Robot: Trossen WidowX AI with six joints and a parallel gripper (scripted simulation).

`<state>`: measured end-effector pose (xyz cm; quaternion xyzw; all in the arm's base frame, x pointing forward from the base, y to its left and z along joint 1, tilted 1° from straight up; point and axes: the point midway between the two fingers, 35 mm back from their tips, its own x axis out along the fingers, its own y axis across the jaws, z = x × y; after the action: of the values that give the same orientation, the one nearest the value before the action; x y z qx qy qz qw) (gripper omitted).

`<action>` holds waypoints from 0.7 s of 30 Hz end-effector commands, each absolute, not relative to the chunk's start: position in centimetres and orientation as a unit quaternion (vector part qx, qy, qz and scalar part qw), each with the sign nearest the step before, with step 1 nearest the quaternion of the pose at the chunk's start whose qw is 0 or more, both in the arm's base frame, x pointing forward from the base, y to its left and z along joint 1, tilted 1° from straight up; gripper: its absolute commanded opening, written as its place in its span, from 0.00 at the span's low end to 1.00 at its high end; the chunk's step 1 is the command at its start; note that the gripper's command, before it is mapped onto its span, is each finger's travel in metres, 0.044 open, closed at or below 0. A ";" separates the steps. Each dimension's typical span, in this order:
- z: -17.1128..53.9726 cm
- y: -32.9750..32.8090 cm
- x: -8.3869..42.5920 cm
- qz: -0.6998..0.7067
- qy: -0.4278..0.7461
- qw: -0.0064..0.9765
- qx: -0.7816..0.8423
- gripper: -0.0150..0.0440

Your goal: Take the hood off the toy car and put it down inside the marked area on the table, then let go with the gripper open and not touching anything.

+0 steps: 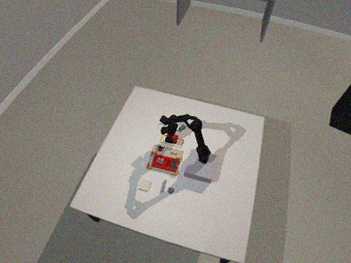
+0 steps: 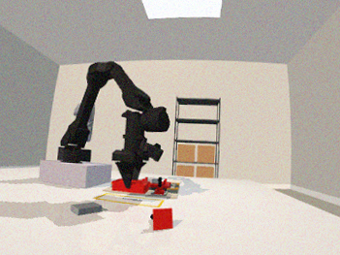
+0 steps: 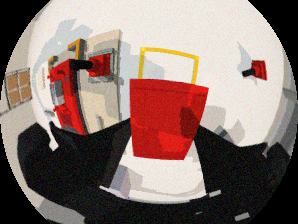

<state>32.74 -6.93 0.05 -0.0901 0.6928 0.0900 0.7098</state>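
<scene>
My gripper [image 1: 171, 139] [image 2: 129, 186] [image 3: 164, 124] is shut on the red hood [image 1: 174, 137] [image 2: 118, 186] [image 3: 162, 107], one finger on each side of it. The hood is off the car and appears low over the marked area, a yellow outline [image 1: 182, 144] [image 2: 161, 204] [image 3: 170, 52]. In the wrist view the hood hides the near part of the outline. The exact gap beneath the hood cannot be told. The toy car [image 1: 165, 162] [image 3: 67, 100], with its red body, stands beside the area; in the exterior view the hood partly covers it.
A small red piece with a black knob [image 2: 163, 218] [image 3: 259, 70] lies apart on the table. A grey block [image 1: 182, 128] [image 2: 87, 208] is near the area. A cream tile [image 1: 145, 184], a grey bar [image 1: 163, 186] and a dark round piece [image 1: 170, 190] lie beyond the car.
</scene>
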 end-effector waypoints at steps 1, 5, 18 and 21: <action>-0.4 -6.9 32.6 0.090 0.694 0.708 -0.092 0.25; -0.7 -6.9 32.6 0.090 0.694 0.708 -0.092 0.25; -1.2 -6.9 32.6 0.090 0.694 0.708 -0.092 0.25; -1.3 -6.9 32.6 0.090 0.694 0.708 -0.092 0.25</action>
<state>32.59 -6.89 -1.15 -0.0898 0.6936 0.0904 0.7090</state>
